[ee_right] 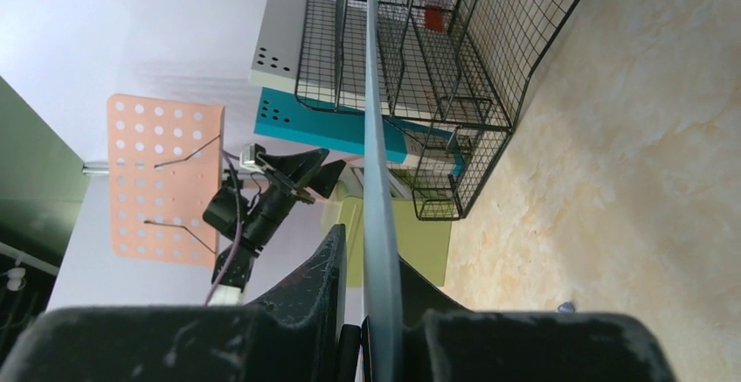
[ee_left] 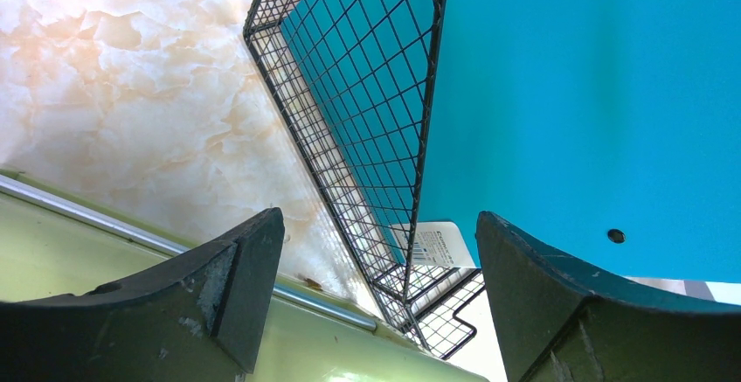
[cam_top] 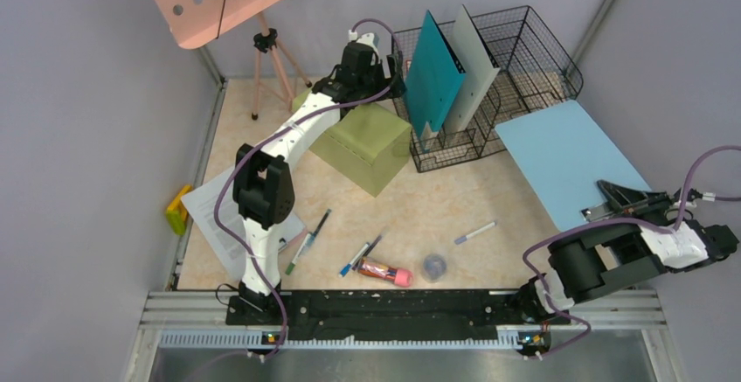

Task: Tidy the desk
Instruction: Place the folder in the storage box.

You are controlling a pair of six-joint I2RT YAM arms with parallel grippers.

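Two tools at work. Left tool (ee_left: 380,233) spread wide, empty, hovering over olive box (cam_top: 367,142), just beside teal folder (cam_top: 432,72) standing in wire rack (cam_top: 533,50). Right tool (cam_top: 616,197) pinched narrow on edge of light-blue sheet (cam_top: 559,150). Counter (cam_top: 437,216) lies ahead of arm bases, between grey walls; pens (cam_top: 363,255) scattered near its front rail.

Left arm (cam_top: 297,128) and right arm (cam_top: 664,246): white links, black joint housings, black bases. Purple cable (cam_top: 377,21) loops along each. End effector fingers (ee_left: 229,290) black, wedge-shaped, scuffed pale at the edges.
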